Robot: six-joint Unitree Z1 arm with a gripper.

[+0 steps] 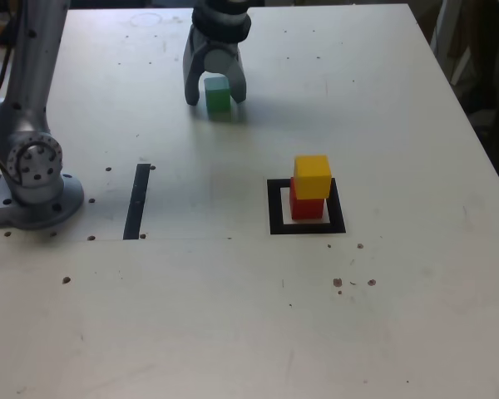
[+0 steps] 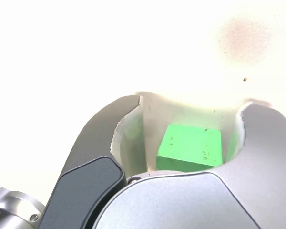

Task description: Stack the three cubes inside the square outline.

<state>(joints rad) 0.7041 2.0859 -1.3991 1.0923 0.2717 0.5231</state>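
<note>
The pincer (image 1: 216,100) is held low over the desk (image 1: 399,332), nearer its far edge than its near edge, in the half toward the exterior view's left. Its 2 jaws are seen partly open, with the green cube (image 1: 218,96) standing between them. In the wrist view, a gap is left between 1 jaw and the cube; at the other jaw the cube is seen close by, and whether it is touched there cannot be told. A firm grip is not shown. The green cube appears to be rested on the desk, its top face turned up and marked with a few small dark specks.

The other 2 cubes are stacked: the yellow cube (image 1: 313,177) is set on the red cube (image 1: 307,206), and is seen slightly off toward the exterior view's right. The red cube is placed inside the black square outline (image 1: 277,227), between the desk's middle and its edge at the exterior view's right. A thin black strip (image 1: 137,202) is laid near the arm's base (image 1: 37,199), toward the desk's edge at the exterior view's left.
</note>
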